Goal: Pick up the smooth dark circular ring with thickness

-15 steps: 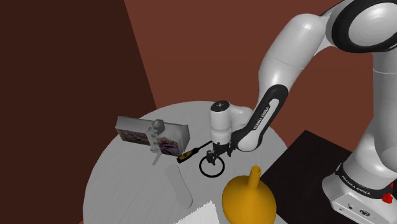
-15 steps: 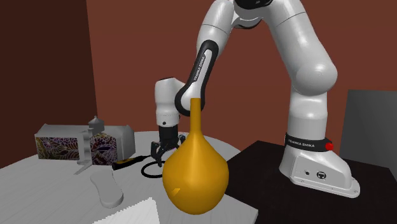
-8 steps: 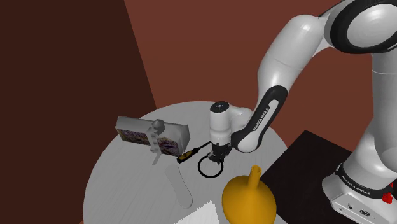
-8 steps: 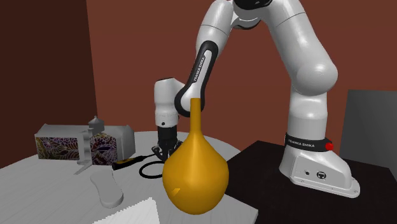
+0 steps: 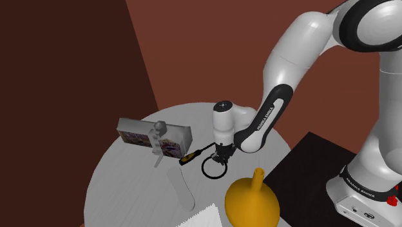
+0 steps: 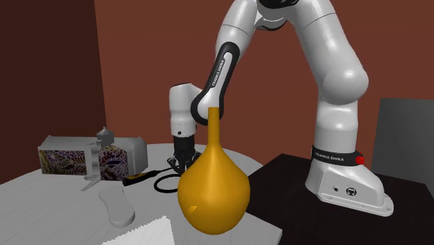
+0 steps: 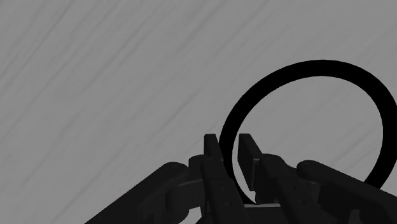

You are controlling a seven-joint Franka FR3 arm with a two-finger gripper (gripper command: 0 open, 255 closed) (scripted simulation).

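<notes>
Ring: we find a black ring (image 7: 315, 67), smooth and round, just below the middle of the shoulder view, on the right part of the grey table (image 5: 122, 193).
Jaws: nearly closed and pointing straight down; in the wrist view they pinch one spot of the ring's band, one jaw inside the loop and one outside it.
Contact with table: we cannot tell whether the ring rests on the surface or hangs just clear of it.
Arm: the white arm (image 5: 283, 84) comes down from the shoulder view's upper right.
Neighbours: a yellow-and-black tool (image 5: 191, 155) lies just left of the jaws; an orange gourd (image 5: 251, 205) stands near, lower right of the ring; a patterned box (image 5: 138, 135) sits left of centre.
</notes>
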